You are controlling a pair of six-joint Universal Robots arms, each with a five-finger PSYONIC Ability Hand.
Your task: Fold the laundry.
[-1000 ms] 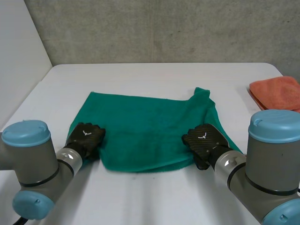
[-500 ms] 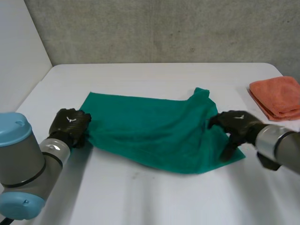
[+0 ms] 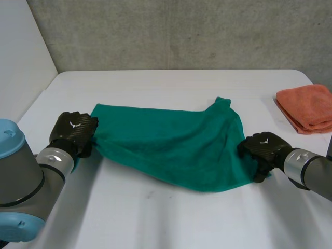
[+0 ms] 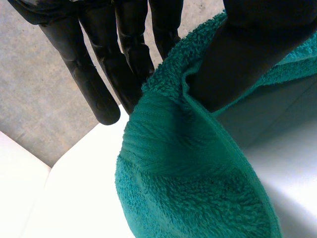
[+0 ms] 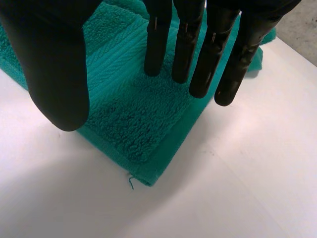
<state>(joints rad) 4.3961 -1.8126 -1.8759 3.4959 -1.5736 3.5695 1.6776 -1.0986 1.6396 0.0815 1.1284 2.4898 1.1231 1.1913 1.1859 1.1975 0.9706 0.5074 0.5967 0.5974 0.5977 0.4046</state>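
Across the table [image 3: 155, 223], the green towel [image 3: 171, 140] lies stretched wider than a second ago, the left hand [image 3: 73, 129] now pinching its left end between thumb and fingers [image 4: 94, 84], the right hand [image 3: 262, 148] holding straight, released fingers [image 5: 184, 49] over its near right corner: not yet flat, I judge, nor ready to fold.

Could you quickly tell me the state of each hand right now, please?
Left hand: closed on the towel, pinched between thumb and fingers.
Right hand: open, fingers straight over the towel's corner.
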